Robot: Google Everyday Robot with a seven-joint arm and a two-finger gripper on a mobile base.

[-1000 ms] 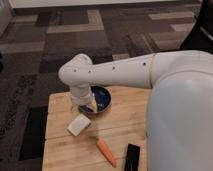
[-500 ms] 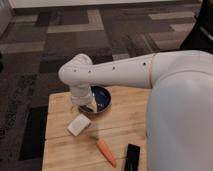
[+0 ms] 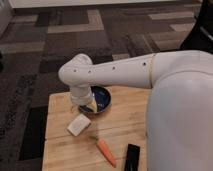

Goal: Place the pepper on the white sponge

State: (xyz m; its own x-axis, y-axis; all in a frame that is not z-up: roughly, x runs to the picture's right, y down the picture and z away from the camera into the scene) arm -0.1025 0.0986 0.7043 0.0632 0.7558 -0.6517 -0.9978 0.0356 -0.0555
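Observation:
The orange pepper lies on the wooden table near its front edge, green stem pointing up-left. The white sponge lies on the table up-left of the pepper, a short gap apart. My white arm reaches in from the right and bends down at its wrist. The gripper hangs below the wrist, at the left rim of the blue bowl and just behind the sponge. It is mostly hidden by the wrist. It is well apart from the pepper.
A flat black rectangular object lies at the table's front, right of the pepper. The robot's large white body covers the table's right side. Dark patterned carpet surrounds the table.

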